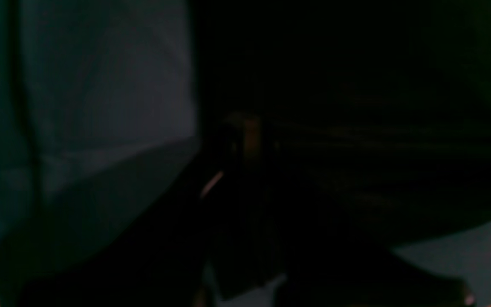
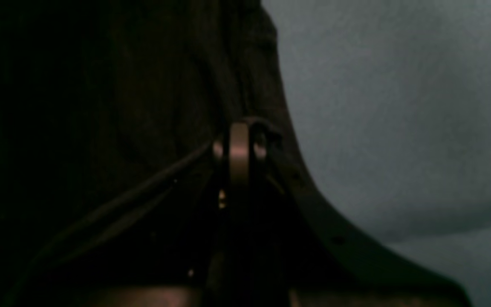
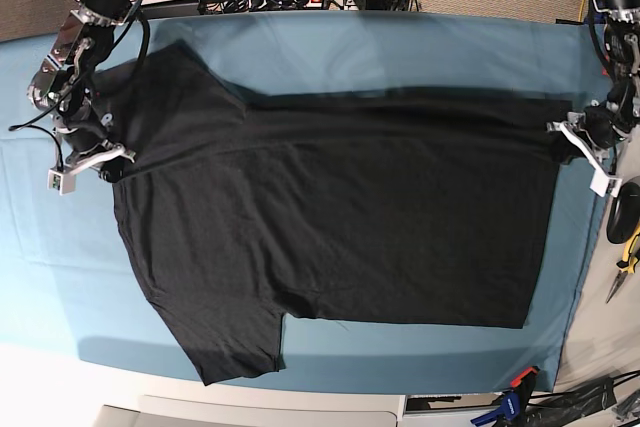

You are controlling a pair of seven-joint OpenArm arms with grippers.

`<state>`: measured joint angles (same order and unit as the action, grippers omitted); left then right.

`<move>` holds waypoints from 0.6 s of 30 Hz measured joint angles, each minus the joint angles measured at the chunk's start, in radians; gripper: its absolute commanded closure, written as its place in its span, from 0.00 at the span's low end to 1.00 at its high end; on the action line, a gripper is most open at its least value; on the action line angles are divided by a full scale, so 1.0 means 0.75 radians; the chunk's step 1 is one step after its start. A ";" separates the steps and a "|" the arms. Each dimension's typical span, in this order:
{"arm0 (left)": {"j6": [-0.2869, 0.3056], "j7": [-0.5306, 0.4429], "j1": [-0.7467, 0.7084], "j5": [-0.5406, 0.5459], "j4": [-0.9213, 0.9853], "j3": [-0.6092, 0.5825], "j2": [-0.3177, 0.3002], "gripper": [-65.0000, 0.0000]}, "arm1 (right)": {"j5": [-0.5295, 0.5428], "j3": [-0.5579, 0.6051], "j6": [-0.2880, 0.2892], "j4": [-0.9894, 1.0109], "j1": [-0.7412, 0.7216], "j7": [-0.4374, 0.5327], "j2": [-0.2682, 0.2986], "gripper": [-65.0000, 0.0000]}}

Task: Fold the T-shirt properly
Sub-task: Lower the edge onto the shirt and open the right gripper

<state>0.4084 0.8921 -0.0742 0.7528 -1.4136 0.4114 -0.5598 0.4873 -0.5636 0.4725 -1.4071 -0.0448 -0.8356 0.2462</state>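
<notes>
The T-shirt [image 3: 340, 207] is held up between the two end effectors, the rest draping on the teal-covered bench [image 3: 400, 57], plain black side up. The right end effector [image 3: 100, 159] is clamped on the shirt's edge at the base view's left; the closed tips and dark cloth are seen in the right wrist view. The left end effector [image 3: 578, 139] is closed on the opposite edge.

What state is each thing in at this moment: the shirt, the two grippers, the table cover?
Large black short-sleeved cloth T-shirt: lifted and stretched between the two grippers, partway through a fold, plain side up.
Left gripper: shut on the T-shirt's edge at the base view's right.
Right gripper: shut on the T-shirt's edge at the base view's left.
Teal table cover: laid flat under the T-shirt.
</notes>
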 measured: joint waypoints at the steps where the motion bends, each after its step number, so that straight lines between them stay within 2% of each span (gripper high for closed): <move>1: -0.002 -0.011 0.000 -0.002 0.000 0.000 -0.001 1.00 | 0.002 0.000 0.001 0.000 -0.003 0.004 -0.001 1.00; 10: -0.075 -0.110 -0.001 -0.036 0.001 0.000 0.000 1.00 | 0.005 0.000 0.000 0.000 -0.004 0.045 -0.001 1.00; 16: -0.077 -0.120 -0.001 -0.036 0.000 0.000 0.000 1.00 | 0.005 0.000 0.000 0.000 -0.003 0.054 0.000 1.00; 18: -0.042 -0.120 0.000 -0.036 0.000 0.000 -0.001 1.00 | 0.001 0.001 0.001 0.000 -0.004 0.054 -0.001 1.00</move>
<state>0.3771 0.8024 -0.0742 0.7261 -1.4136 0.4114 -0.5602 0.4881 -0.5632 0.4728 -1.4071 -0.0475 -0.7952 0.2459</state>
